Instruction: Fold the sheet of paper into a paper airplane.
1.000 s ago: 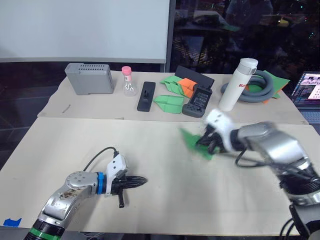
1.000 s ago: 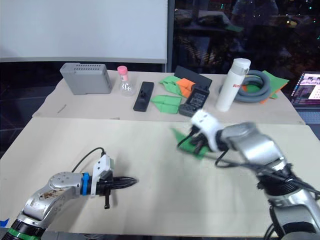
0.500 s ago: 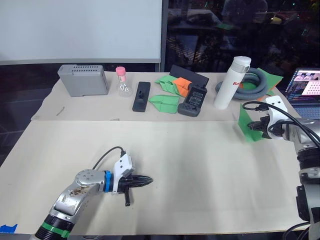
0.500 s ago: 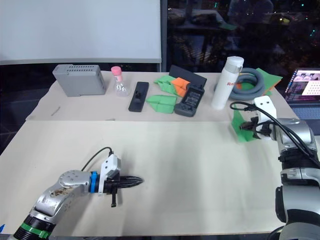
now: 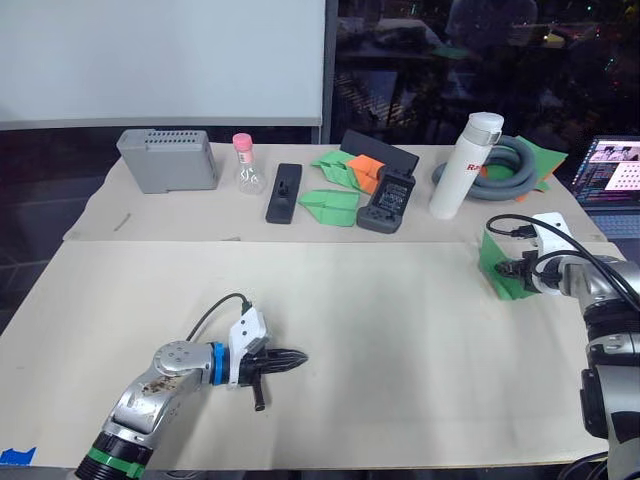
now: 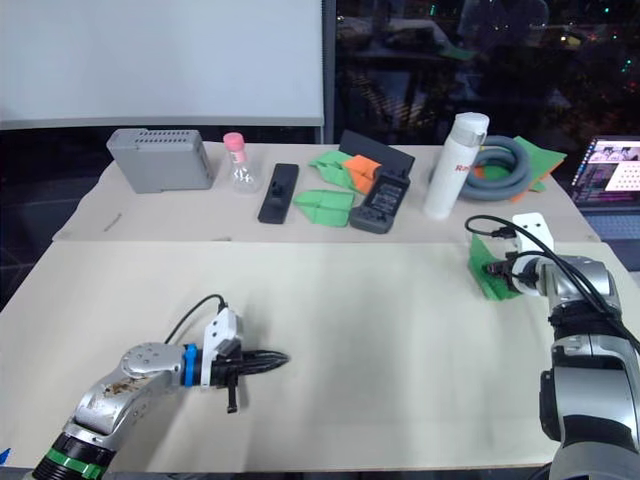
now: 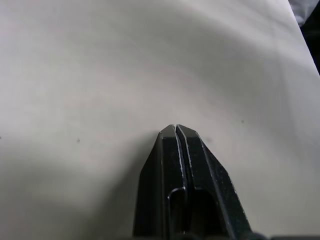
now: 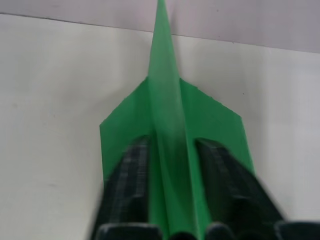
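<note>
The green sheet of paper now has the form of a pointed paper airplane (image 5: pixel 495 270), at the table's right side. My right gripper (image 5: pixel 516 268) is partly open around it. In the right wrist view the two black fingers (image 8: pixel 126 172) flank the plane's central keel (image 8: pixel 170 120), with the wings spread to both sides and the nose pointing away. My left gripper (image 5: pixel 296 358) lies shut and empty on the beige table (image 5: pixel 380 330) at the front left; its fingertips (image 7: pixel 176 129) press together.
Along the back stand a grey box (image 5: pixel 165 158), a pink-capped bottle (image 5: pixel 243 165), a black device (image 5: pixel 283 192), other green planes (image 5: pixel 338 205), an orange dart (image 5: pixel 372 172), a black handset (image 5: pixel 392 200), a white flask (image 5: pixel 462 165), a grey hose (image 5: pixel 512 165) and a laptop (image 5: pixel 615 180).
My right gripper carried the green plane from the table's middle out to the right side, then lowered slightly. The left gripper stayed nearly still. The camera shifted a little.
</note>
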